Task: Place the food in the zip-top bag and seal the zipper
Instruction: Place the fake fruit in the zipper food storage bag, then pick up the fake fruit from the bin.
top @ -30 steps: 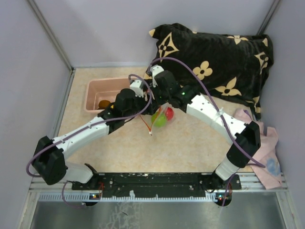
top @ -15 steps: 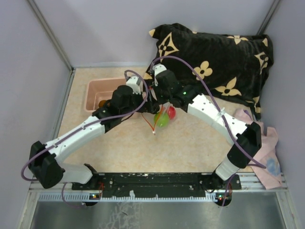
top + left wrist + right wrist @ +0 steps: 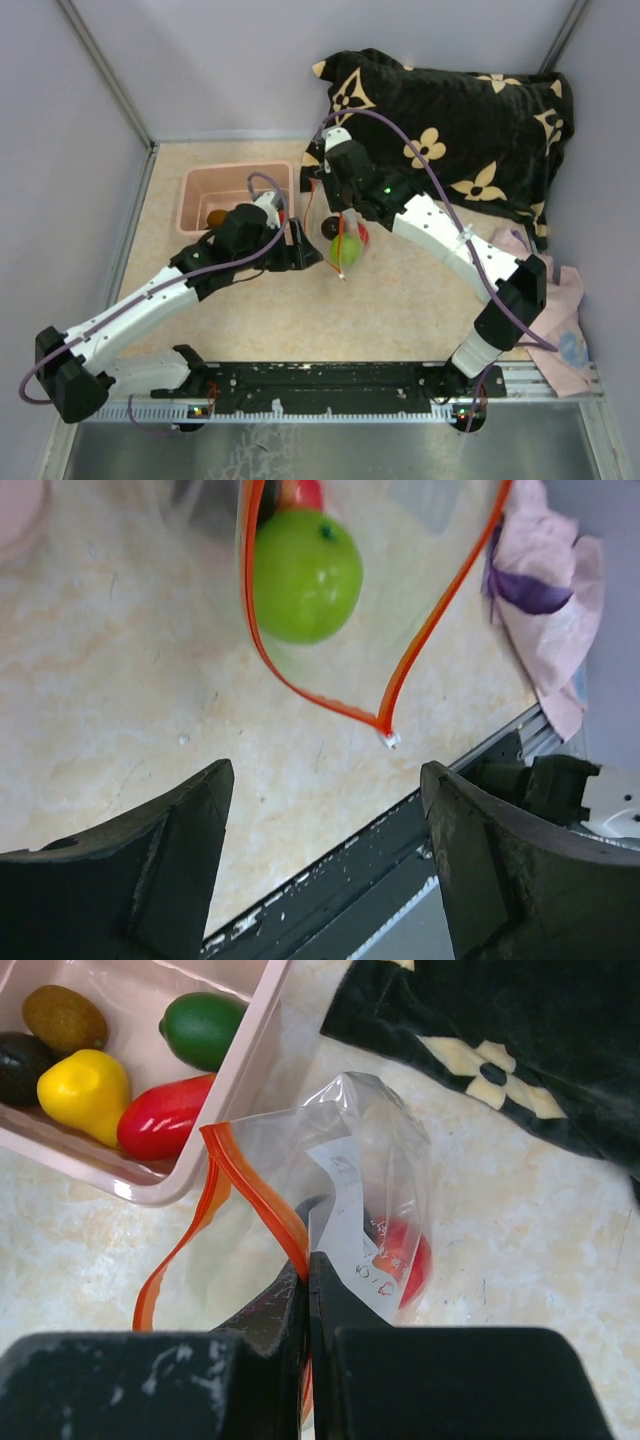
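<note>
The clear zip-top bag hangs from my right gripper, which is shut on its mouth edge. In the right wrist view the right gripper pinches the red-orange zipper. A light green fruit and a red fruit lie inside the bag. The zipper stands open in a loop. My left gripper is open and empty, left of the bag and apart from it; in its wrist view it is below the bag mouth. More food sits in the pink bin: brown, yellow, red, dark green.
The pink bin stands at the back left, close beside the bag. A black flowered pillow fills the back right. A pink cloth lies at the right edge. A black rail runs along the near edge.
My left gripper has drawn back from the bag mouth toward the near left. The right gripper still holds the bag, which now hangs a little further right.
</note>
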Motion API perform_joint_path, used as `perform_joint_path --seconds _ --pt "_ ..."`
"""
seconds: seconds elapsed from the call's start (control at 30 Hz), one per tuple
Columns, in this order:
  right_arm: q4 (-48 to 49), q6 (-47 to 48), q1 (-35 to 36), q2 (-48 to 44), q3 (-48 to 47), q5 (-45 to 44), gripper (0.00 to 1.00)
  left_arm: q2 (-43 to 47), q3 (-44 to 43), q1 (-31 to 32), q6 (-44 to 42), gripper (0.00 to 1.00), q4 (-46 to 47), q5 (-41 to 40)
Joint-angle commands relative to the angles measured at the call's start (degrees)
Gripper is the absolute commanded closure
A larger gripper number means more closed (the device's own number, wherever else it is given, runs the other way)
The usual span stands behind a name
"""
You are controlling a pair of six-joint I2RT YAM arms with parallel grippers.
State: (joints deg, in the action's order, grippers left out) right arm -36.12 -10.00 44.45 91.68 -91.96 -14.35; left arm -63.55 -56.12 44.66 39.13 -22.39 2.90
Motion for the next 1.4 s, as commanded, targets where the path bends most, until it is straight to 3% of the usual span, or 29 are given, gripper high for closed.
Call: perform_joint_path --seconds 0.0,0.2,0.5,0.57,0.63,0.67,0.83,0.93,1.03,1.23,1.37 --pt "2.2 -1.4 -0.3 0.0 -1.5 -0.8 1.00 -1.5 1.4 2.1 4.2 0.19 -0.1 1.0" --pt "2.4 -1.4 -0.3 -1.2 0.5 -0.7 1.00 -6.2 1.1 2.6 3.1 0.26 4.2 -3.6" --pt "3.5 -2.5 -0.3 -2.3 2.8 -0.4 1.00 -13.3 0.8 5.0 2.2 0.55 11.6 -8.1" --pt "3.3 -2.5 -0.2 -2.5 3.2 -0.7 1.00 -14.8 0.0 5.4 1.7 0.67 11.6 -8.5" --pt "2.7 -2.1 -0.3 -2.7 3.2 -1.7 1.00 -15.0 -0.9 5.9 1.2 0.93 10.1 -9.1" --pt "2.2 -1.6 -0.4 -2.8 3.0 -2.6 1.00 -14.5 -1.7 6.2 0.9 0.99 8.8 -9.8" --pt "-0.6 2.1 -1.6 -4.3 2.5 -6.7 1.00 -12.5 -13.2 6.4 -4.3 1.00 -5.7 -12.1" --pt "-3.3 4.3 -2.3 -4.9 1.3 -8.2 1.00 -13.8 -24.6 6.3 -6.7 1.00 -17.1 -9.5" --pt "-5.3 5.4 -2.8 -5.0 0.7 -8.5 1.00 -14.8 -30.4 5.6 -7.7 1.00 -23.3 -5.6" --pt "-6.6 4.5 -3.0 -4.4 3.4 -6.1 1.00 -17.9 -27.6 0.2 -11.3 1.00 -26.1 5.3" --pt "-7.2 4.4 -3.2 -4.4 5.0 -6.5 1.00 -19.3 -27.3 0.0 -13.0 1.00 -26.5 7.7"
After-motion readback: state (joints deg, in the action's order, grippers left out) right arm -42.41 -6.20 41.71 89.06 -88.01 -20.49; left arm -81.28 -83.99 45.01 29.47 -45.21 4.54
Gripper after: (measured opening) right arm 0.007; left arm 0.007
